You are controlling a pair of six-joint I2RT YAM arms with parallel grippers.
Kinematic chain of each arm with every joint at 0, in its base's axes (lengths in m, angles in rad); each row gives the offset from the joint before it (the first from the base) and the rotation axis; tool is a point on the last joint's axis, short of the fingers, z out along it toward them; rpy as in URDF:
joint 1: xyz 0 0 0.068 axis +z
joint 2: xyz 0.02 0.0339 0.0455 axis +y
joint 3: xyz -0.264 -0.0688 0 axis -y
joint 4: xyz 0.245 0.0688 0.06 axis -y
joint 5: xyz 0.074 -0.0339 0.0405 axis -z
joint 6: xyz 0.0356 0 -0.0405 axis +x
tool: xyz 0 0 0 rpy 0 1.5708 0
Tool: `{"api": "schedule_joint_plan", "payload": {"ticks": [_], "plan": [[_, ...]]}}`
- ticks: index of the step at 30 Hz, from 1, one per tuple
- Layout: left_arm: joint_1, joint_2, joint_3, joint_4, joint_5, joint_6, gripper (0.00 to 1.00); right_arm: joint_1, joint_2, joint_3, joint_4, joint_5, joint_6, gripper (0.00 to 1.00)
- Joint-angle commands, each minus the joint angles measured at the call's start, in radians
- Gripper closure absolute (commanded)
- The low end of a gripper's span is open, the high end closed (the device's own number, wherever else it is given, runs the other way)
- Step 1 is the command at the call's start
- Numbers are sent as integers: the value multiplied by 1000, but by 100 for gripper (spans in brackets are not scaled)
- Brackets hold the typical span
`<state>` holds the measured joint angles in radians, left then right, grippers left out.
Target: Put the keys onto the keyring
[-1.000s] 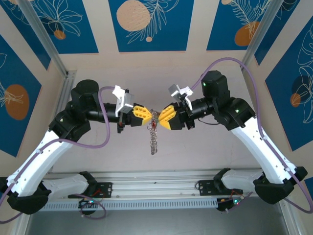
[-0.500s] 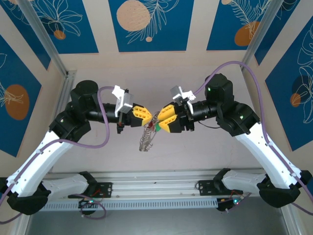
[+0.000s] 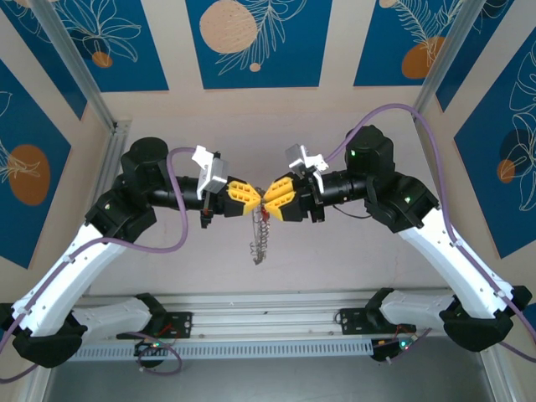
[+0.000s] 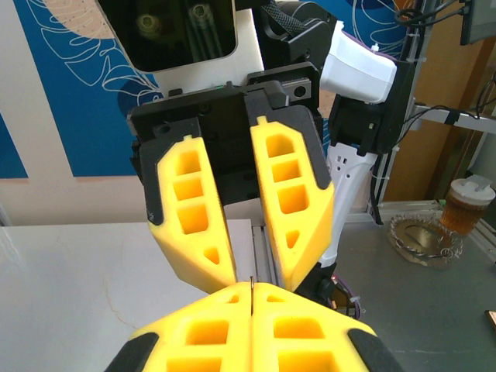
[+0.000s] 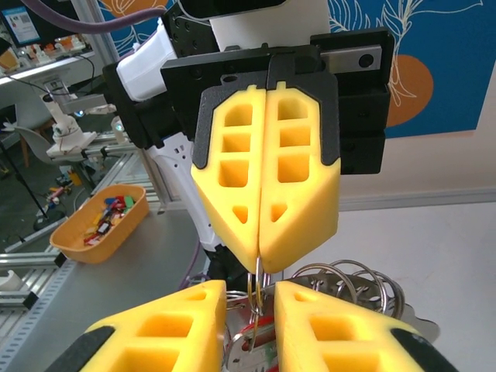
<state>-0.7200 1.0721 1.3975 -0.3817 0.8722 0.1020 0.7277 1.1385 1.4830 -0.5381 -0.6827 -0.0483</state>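
Pinching the keyring [image 3: 261, 239] (chain dangling) is the left tool [image 3: 260, 199].

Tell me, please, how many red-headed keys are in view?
1: the red-headed key hangs at the top of the dangling keyring. Others may be hidden among its rings.

The left gripper [image 3: 256, 196] and the right gripper [image 3: 270, 198] meet tip to tip above the middle of the table [image 3: 352, 260], the left one to the left. The keyring [image 3: 261, 239] hangs down from the spot where they meet, between the two arms. The key [image 3: 264, 216] sits in its upper part, just under the fingertips. Both arm bases stand at the near edge, one on either side of the hanging loop.
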Motion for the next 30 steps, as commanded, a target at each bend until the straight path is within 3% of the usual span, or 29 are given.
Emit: {"api": "schedule_joint_plan", "payload": {"ticks": [1,9,15,18,21,23,30], "plan": [[8,-20,-3,52,31,-15,100,10,9,8,7,14,-12,83],[10,-20,-12,66,25,-22,100,22,9,10,-18,37,-37,100],[9,-18,-14,62,-4,-19,100,28,9,30,-47,59,-64,100],[11,-11,23,-32,-42,31,100,29,19,76,-122,111,-95,100],[10,-1,87,-176,-87,103,68,36,60,160,-262,178,-147,100],[9,0,126,-260,-128,147,55,52,89,213,-346,242,-180,100],[9,31,230,-455,-162,235,54,100,159,339,-503,334,-239,100]]}}
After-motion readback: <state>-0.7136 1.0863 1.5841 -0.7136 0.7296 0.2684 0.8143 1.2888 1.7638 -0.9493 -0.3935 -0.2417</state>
